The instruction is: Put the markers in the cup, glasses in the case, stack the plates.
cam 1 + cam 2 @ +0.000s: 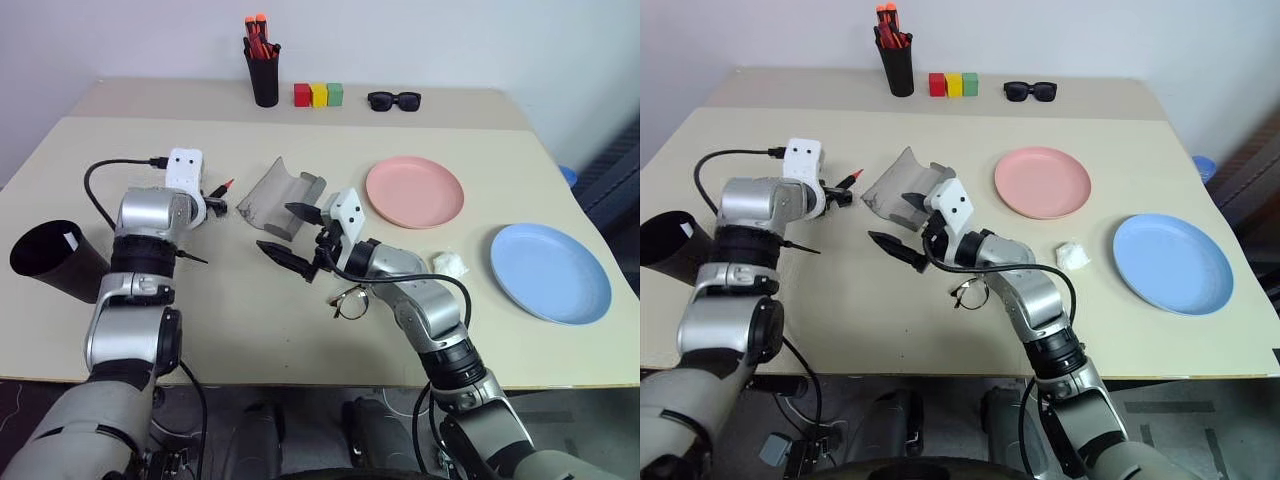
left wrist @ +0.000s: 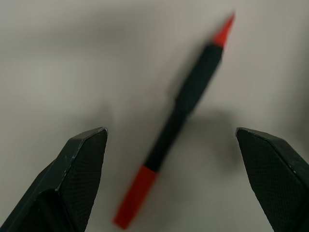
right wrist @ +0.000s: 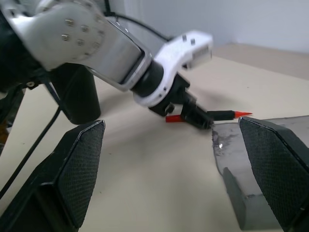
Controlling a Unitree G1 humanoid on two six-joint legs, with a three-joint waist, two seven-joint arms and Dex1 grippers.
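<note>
Red marker point(image 2: 178, 116): light, stiff, slick (prone to rolling); best pinched mid-barrel. Left gripper point(image 2: 171, 159) spread wide, empty, straddling it.

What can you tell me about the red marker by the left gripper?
The red marker is a slim pen with a black middle barrel, a red rear end and a pointed red tip. It lies flat on the beige table, slantwise, with its tip toward the open grey case. The left gripper hangs over it with its fingers open to either side; neither finger appears to touch the marker. Nothing else rests against it.
</note>
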